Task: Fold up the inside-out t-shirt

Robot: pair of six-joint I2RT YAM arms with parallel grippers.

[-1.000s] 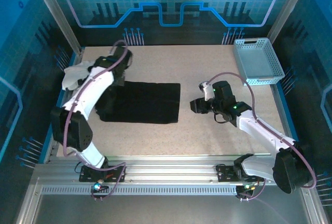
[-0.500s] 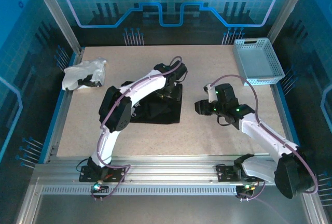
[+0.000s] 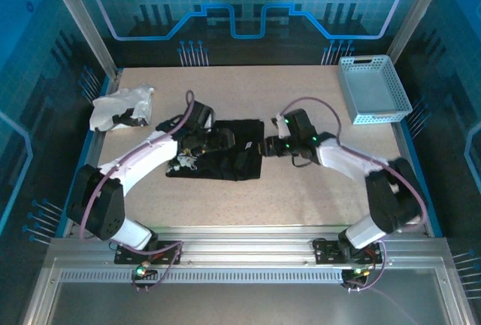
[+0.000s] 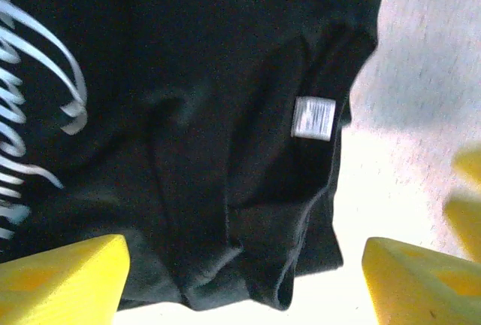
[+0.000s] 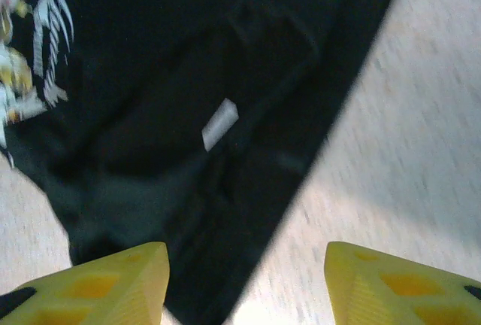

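T-shirt [image 3: 237, 163] lies beneath left gripper [image 3: 200, 143] and right gripper [image 3: 267, 147], jaws apart, empty.

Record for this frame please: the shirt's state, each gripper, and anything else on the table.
shirt: black t-shirt lying mid-table in a roughly rectangular, rumpled shape
shirt details: white print and a small pale tag facing up
left gripper: open, over the shirt near the tag, holding nothing
right gripper: open, over the shirt's right edge, holding nothing
other items: white plastic bag crumpled at the far left corner; blue basket at the far right corner
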